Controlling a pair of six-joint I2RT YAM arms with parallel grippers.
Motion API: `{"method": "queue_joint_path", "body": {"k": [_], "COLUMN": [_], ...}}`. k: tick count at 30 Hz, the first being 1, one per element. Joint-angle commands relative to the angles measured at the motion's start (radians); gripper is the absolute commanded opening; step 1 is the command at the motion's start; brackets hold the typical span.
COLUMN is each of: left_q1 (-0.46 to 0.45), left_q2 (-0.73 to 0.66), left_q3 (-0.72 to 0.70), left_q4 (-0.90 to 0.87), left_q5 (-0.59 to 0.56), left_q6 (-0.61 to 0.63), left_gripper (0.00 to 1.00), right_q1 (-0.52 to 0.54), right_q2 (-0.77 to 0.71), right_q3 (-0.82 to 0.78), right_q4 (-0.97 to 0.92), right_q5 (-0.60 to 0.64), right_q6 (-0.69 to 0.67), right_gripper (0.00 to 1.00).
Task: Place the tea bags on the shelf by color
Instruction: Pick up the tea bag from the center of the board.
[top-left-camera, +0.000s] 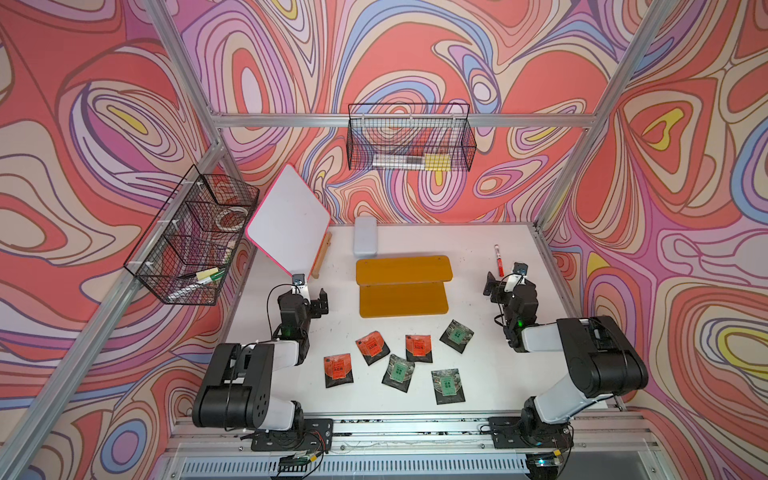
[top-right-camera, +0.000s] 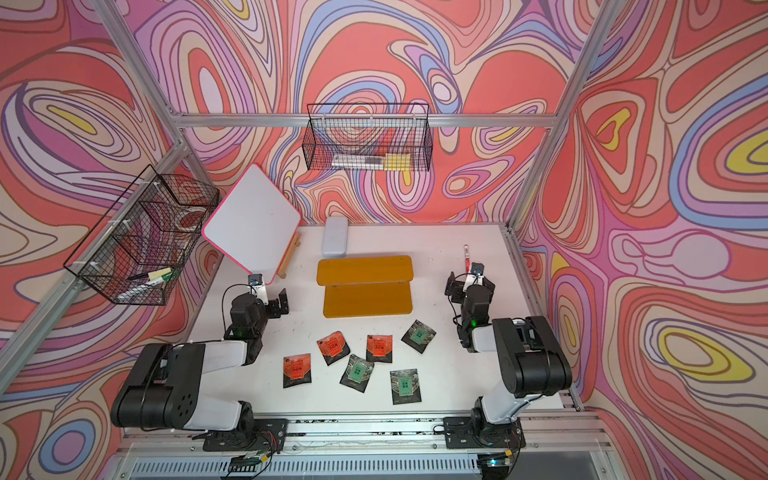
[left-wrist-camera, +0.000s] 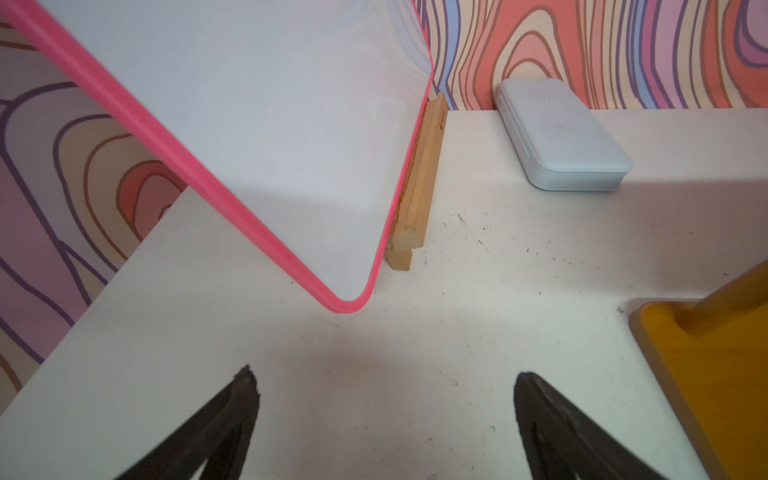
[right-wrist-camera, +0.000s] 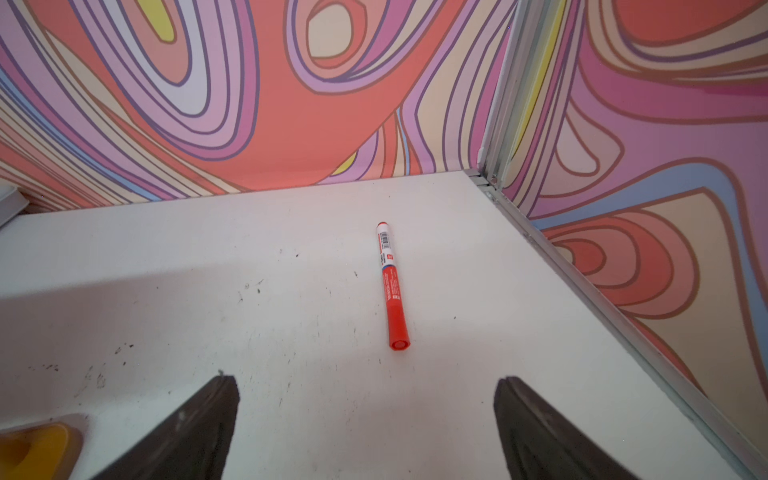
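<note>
starting with the tea bags, all six loose near the worktop's front edge, shelf bare at mid-worktop, we should pinch one sachet's edge low; left hand and right hand gape wide, empty.

The left arm is folded by the counter's left edge, the right arm by its right edge. The left tool and right tool are spread wide, with nothing gripped.

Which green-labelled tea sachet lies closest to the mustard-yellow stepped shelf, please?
The green sachet by the shelf's right front corner; the other two lie farther from it.
</note>
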Motion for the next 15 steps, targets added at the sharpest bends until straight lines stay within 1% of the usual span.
{"method": "queue_joint_path", "body": {"k": [1, 3, 4, 5, 7, 8, 9, 11, 13, 15], "left_q1": [0.007, 0.007, 0.007, 0.007, 0.007, 0.007, 0.007, 0.007, 0.007, 0.007], "left_q2": [-0.12, -0.185, -0.218, -0.252, -0.316, -0.351, -0.378, -0.429, -0.466, -0.489], "left_q3": [0.051, 0.079, 0.092, 0.102, 0.116, 0.129, 0.139, 0.165, 0.168, 0.216], "left_q4": [-0.196, -0.322, -0.387, -0.446, -0.557, -0.629, -0.685, -0.784, -0.861, -0.955], "left_q5": [-0.062, -0.107, -0.135, -0.164, -0.221, -0.233, -0.217, -0.134, -0.06, -0.008], "left_q6": [-0.056, -0.126, -0.172, -0.225, -0.341, -0.394, -0.414, -0.426, -0.445, -0.483], "left_gripper": [0.99, 0.99, 0.99, 0.99, 0.99, 0.99, 0.99, 0.99, 0.99, 0.99], "right_q1": [-0.004, -0.004, -0.005, -0.005, -0.005, -0.005, -0.005, -0.005, -0.005, -0.005], "right_q2": [-0.115, -0.2, -0.245, -0.283, -0.343, -0.367, -0.385, -0.413, -0.422, -0.425], "right_q3": [0.002, 0.013, 0.023, 0.037, 0.069, 0.087, 0.106, 0.156, 0.202, 0.233], "right_q4": [-0.128, -0.247, -0.337, -0.421, -0.571, -0.64, -0.704, -0.843, -0.94, -1.014], "right_q5": [0.034, 0.028, 0.015, -0.012, -0.093, -0.126, -0.144, -0.19, -0.267, -0.352], "right_q6": [0.031, 0.09, 0.135, 0.173, 0.206, 0.231, 0.254, 0.297, 0.314, 0.338], "right_gripper": [0.98, 0.99, 0.98, 0.98, 0.98, 0.98, 0.98, 0.98, 0.98, 0.98]}}
